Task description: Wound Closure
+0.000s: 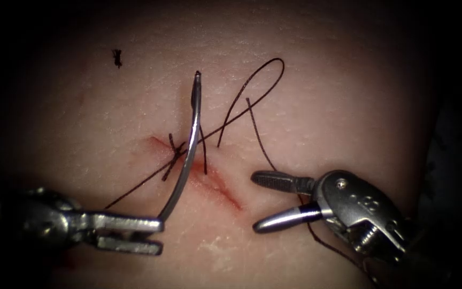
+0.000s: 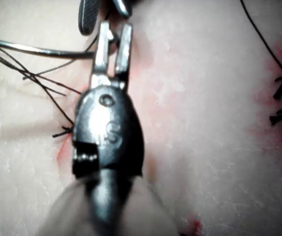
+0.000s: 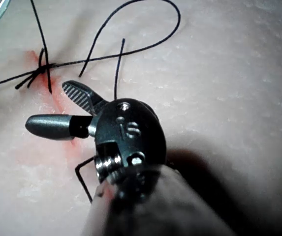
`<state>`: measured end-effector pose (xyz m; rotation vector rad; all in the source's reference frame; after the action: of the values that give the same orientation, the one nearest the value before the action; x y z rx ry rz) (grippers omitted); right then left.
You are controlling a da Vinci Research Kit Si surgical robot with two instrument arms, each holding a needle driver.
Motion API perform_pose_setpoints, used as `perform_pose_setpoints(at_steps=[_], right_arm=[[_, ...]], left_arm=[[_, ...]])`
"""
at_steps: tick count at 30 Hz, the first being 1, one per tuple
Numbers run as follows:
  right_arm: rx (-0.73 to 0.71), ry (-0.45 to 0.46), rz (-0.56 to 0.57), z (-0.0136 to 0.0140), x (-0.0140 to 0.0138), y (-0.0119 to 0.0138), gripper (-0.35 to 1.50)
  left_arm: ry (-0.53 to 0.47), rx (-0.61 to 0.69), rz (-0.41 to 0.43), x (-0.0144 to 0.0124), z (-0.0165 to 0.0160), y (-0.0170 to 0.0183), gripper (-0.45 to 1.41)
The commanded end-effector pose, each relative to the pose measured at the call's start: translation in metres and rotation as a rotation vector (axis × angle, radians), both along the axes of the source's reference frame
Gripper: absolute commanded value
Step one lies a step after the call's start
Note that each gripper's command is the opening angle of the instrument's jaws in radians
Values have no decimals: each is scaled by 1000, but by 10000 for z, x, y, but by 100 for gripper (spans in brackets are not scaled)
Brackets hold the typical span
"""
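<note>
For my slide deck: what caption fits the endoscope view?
Left tool grips the curved needle near one end, above the cut; right tool open, empty.

My left gripper [image 1: 159, 235], lower left of the endoscope frame: two flat, straight, bright-steel fingers on a darker grey wrist body. The left wrist view shows a round pin head and a stamped "S" on the bulbous housing. My right gripper [image 1: 255, 202], lower right: one finger [image 1: 274, 180] ridged on its inner face, the other smooth and rounded. Its housing [image 3: 131, 132] carries a screw, embossed marks and a knurled pivot.
</note>
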<state>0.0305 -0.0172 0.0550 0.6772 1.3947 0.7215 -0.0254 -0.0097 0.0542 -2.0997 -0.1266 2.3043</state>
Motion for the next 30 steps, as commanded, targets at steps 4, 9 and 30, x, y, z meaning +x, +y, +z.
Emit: perform_pose_setpoints(at_steps=[4,9,30], right_arm=[[109,6,60,-9,7,16,128],[153,-6,70,-22,3,29,113],[483,-67,76,-21,27,56,114]], left_arm=[[17,-55,-73,-5,21,16,-45],[65,-91,-108,-6,34,29,-45],[236,-366,-183,-59,64,-30,-45]])
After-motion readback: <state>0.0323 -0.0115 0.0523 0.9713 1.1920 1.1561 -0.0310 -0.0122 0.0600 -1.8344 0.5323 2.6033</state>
